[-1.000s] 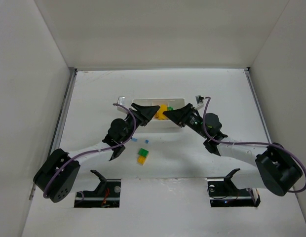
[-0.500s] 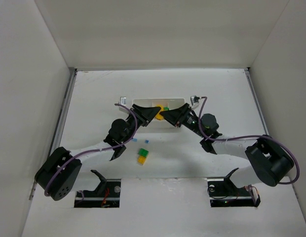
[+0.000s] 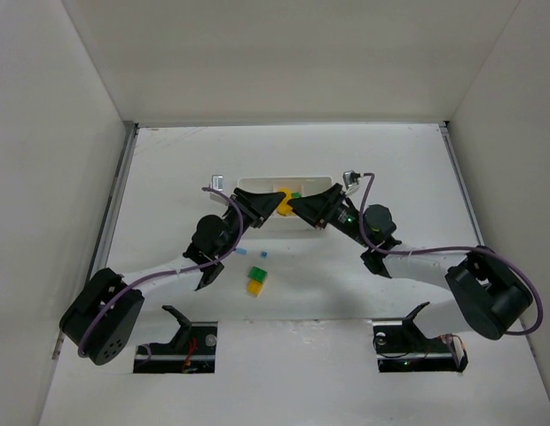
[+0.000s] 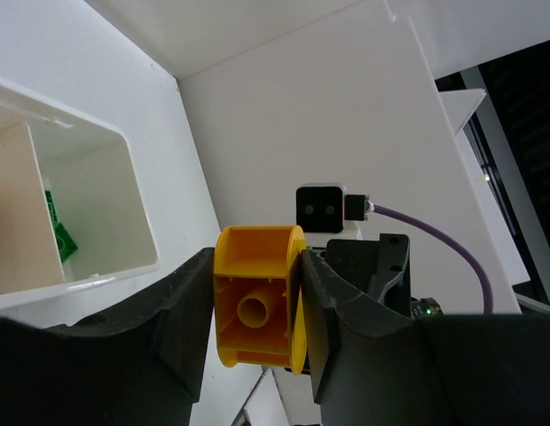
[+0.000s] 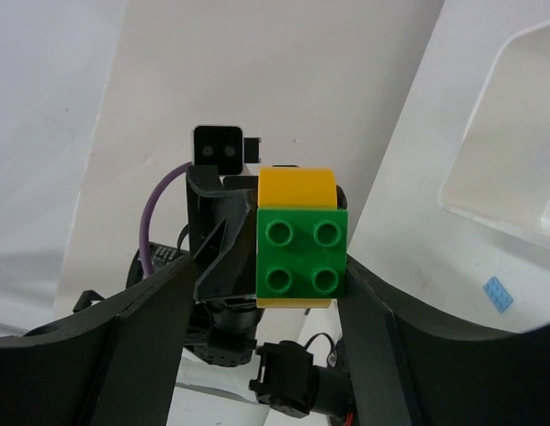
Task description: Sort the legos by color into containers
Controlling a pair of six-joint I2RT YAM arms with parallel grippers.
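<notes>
Your yellow-orange brick [image 4: 257,311] carries a green brick [image 5: 302,257]; the left gripper [image 4: 255,262] is black, tray [image 4: 98,282] and bench [image 3: 168,177] white. On the bench you have a green-over-yellow stack [image 3: 255,280] and light blue pieces [image 3: 263,254].

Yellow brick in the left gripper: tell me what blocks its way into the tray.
A green brick is stacked on the yellow brick held by the left gripper, facing the open right gripper. Otherwise nothing visible lies between it and the white tray.
</notes>
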